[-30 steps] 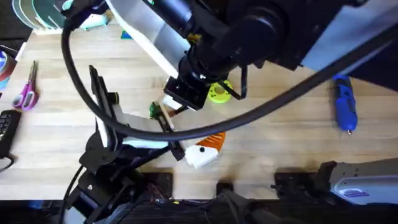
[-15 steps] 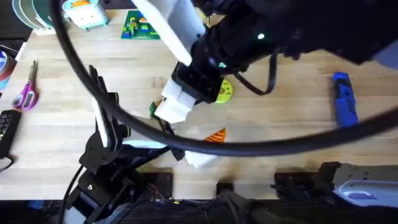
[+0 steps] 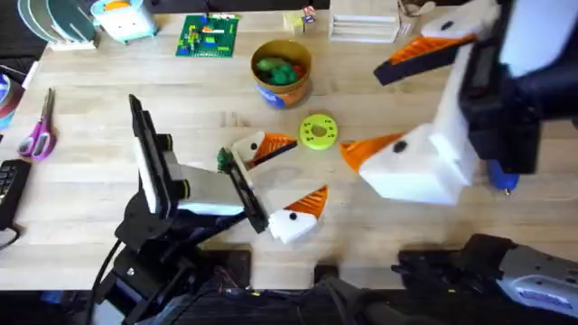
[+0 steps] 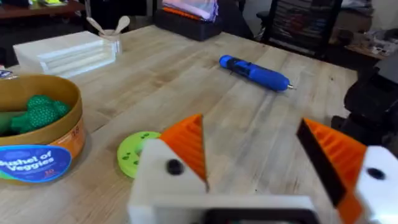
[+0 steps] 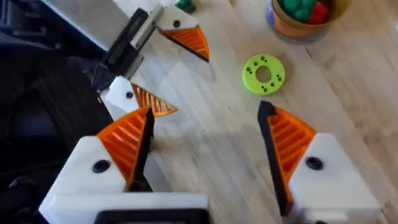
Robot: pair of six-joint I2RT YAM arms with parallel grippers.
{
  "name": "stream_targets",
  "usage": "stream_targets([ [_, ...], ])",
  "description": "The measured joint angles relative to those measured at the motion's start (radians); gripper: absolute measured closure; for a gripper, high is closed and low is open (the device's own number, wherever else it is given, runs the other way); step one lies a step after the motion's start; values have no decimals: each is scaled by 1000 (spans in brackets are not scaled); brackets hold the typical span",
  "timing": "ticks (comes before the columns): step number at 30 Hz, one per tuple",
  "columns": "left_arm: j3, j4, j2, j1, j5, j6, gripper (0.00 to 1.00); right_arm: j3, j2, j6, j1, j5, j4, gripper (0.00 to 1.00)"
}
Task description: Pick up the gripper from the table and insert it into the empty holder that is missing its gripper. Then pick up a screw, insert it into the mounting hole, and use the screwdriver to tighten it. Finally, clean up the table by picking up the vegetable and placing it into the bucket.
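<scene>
Overhead: the left pincer [image 3: 301, 171] lies low on the desk [image 3: 90, 171] near the middle, its two fingers spread apart and grasping nothing. The gripper [image 3: 312, 199] sits against the white holder [image 3: 287, 224], which is that pincer's finger farther from the front edge; I cannot tell whether it is fully seated. The vegetable [image 3: 223, 160] lies on the desk just beside the left arm's wrist. A green disc [image 3: 318, 131] rests just beyond the pincer, and the bucket [image 3: 281, 70] stands farther toward the back edge with green toy pieces inside. The right pincer [image 3: 397, 99] hangs large over the right side, released and empty, and covers most of the screwdriver [image 3: 502, 173], leaving a blue end and the tip. Scissors [image 3: 38, 131] lie near the left edge.

Left wrist: both orange-tipped fingers are wide apart over bare wood; the disc and bucket lie ahead to one side, the screwdriver lies whole beyond, well apart. A white box [image 4: 68, 53] sits past the bucket.

Right wrist: its own fingers are parted above the desk, with the disc and the left pincer beyond them. The bucket and vegetable are cut off at the frame's edge.
</scene>
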Motion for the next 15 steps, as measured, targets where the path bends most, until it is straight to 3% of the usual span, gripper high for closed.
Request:
stream_targets([
  [1, 0, 0, 0, 0, -1, -1, 99, 0, -13, 0, 0, 0, -20, 49],
  [6, 0, 0, 0, 0, -1, 1, 873, 0, -34, 0, 0, 0, -80, 48],
  [7, 0, 0, 0, 0, -2, 5, 965, 0, -34, 0, 0, 0, -84, 48],
  [15, 0, 0, 0, 0, -1, 4, 987, 0, -33, 0, 0, 0, -86, 47],
])
